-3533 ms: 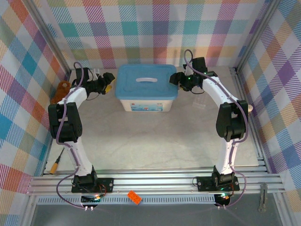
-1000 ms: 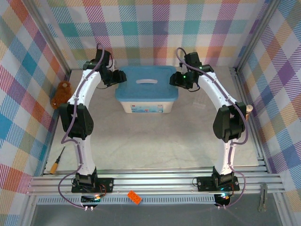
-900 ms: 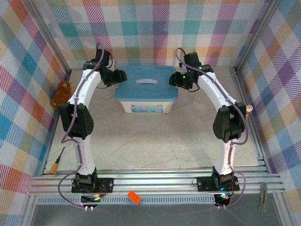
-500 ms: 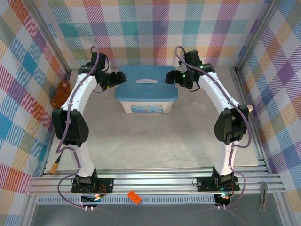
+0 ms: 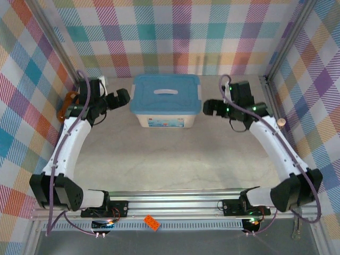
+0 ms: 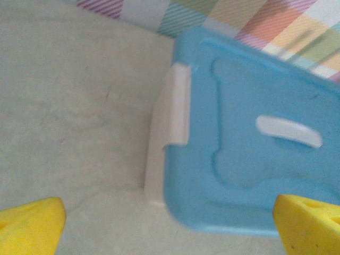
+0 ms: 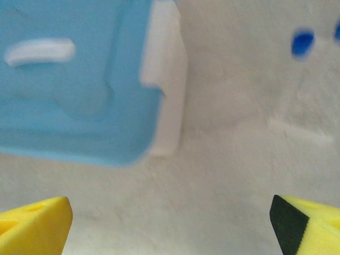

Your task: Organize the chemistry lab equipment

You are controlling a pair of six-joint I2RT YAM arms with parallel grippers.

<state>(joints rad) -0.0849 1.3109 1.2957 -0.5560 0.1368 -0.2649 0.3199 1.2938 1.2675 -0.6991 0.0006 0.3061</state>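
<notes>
Test tubes [image 7: 303, 42]: lie on the table [image 5: 175, 159] right of the box [image 5: 166, 101], well apart from its white latch [image 7: 167, 79]. Show in the right wrist view as two blue caps, blurred, up and to the right of the right gripper [image 7: 170, 226]. Cannot fix the long axis: a faint clear streak below the caps, seemingly running back toward the gripper and slanting left, too smeared to trust. Favours the right arm plainly, since the left gripper [image 6: 170, 228] hangs at the far side of the box, facing the other latch, with the whole box between it and the tubes. Shows both pairs of yellow pads [image 7: 37, 220] spread to the bottom corners of their views, wide apart, nothing between them. Finds the box at the back middle of the table, blue lid on, flanked by both grippers. Calls, probably, for a swing of the right gripper rightward and away from the box, then a turn of the wrist so that the jaws cross a tube rather than run along it. Needs a sharper look first to settle that angle, and a low, gentle approach, given how thin and ready to roll such tubes seem.
</notes>
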